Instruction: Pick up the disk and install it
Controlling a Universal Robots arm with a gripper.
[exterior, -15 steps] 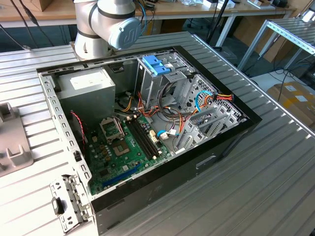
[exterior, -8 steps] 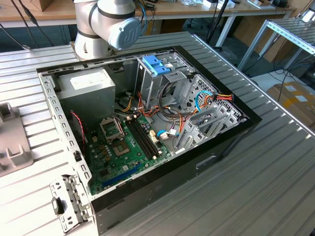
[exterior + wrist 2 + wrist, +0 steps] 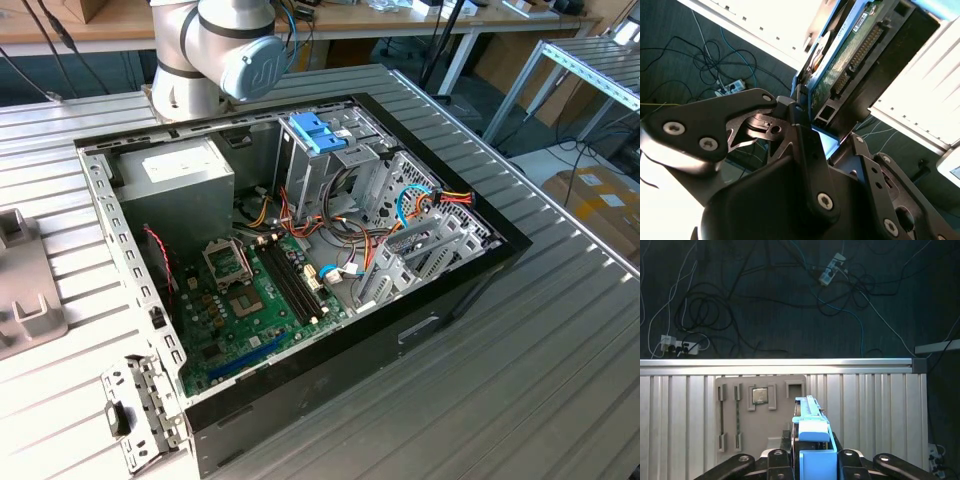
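Gripped disk [image 3: 810, 412] in tool [image 3: 814, 454], tray [image 3: 782, 412] beyond

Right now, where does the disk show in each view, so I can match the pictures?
Second wrist view: the disk sticks out from the pincer, green circuit-board side showing.
First wrist view: the disk edge-on, light-blue rails, with the slatted table behind it.
Exterior view: the slatted table carries the open computer case.
Shared landmark: the grey tray, probably the one at the exterior view's left.
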